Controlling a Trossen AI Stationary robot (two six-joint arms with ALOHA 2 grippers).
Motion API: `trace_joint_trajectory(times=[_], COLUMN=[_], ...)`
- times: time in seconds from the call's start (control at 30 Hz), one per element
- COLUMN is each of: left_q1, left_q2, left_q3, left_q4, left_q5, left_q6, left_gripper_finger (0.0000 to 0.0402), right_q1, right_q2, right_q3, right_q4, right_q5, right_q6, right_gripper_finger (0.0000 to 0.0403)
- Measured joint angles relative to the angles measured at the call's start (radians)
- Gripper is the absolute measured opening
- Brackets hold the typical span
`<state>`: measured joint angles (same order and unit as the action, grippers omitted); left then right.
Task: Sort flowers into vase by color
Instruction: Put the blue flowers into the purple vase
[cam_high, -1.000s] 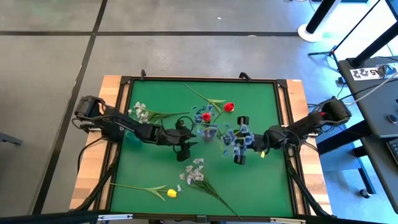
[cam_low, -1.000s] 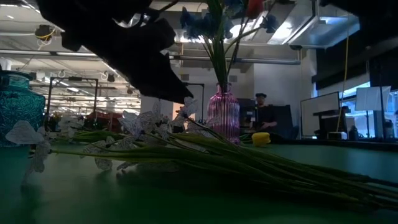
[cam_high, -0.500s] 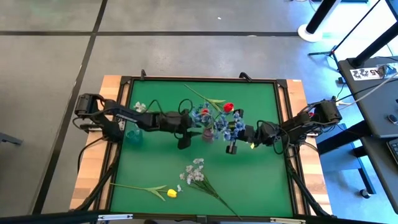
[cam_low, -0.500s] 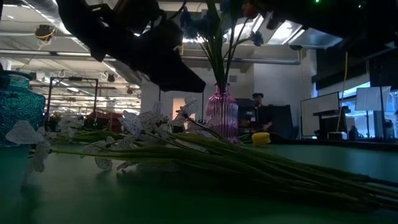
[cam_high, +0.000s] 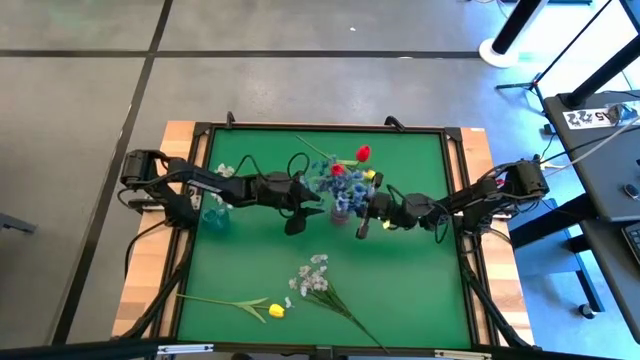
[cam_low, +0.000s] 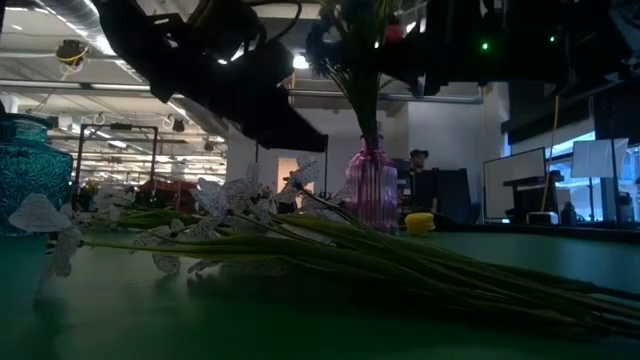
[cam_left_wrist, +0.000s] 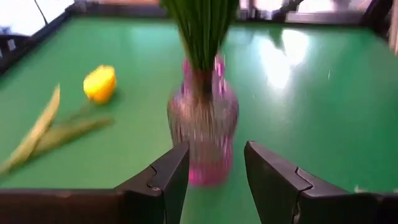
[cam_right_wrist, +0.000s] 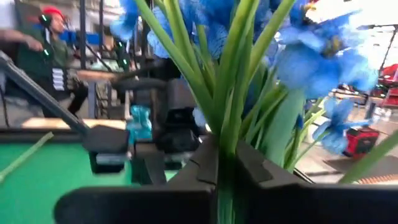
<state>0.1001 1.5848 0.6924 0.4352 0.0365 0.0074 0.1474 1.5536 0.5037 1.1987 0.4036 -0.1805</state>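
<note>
High view: right end effector clamps blue flowers mid-table; left end effector seemingly parted.

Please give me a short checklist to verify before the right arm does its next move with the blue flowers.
1. Right tool shut on the blue flowers: ok.
2. Stems already in the pink vase: ok; green stems rise from its neck.
3. Vase upright: ok.
4. Left tool open beside the vase, touching it: cannot tell.
5. White spray and yellow tulip lie apart from the vase: ok.
</note>
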Motion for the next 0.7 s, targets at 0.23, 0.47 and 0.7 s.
trace_joint_trajectory(times=[0.23,0.47,0.7], left_q1=[-0.036,-0.095,0.086], left_q2=[-0.151,-0.267,-0.249], left_q3=[0.100,0.261,0.235], left_q4=[-0.447,-1.070,-1.296], left_q5=[-0.088,-0.237,-0.183], left_q6=[0.016,-0.152,-0.285], left_gripper_finger=[0.0151,0.0151,0.0151], right_q1=[0.003,0.004,0.018], right_q2=[-0.001,-0.072,-0.178], right_q3=[0.001,0.031,0.095], right_q4=[-0.077,-0.274,-0.528], right_q5=[0.042,0.052,0.052], right_q6=[-0.007,-0.029,-0.034], right_gripper_finger=[0.0057,0.0169,0.0267])
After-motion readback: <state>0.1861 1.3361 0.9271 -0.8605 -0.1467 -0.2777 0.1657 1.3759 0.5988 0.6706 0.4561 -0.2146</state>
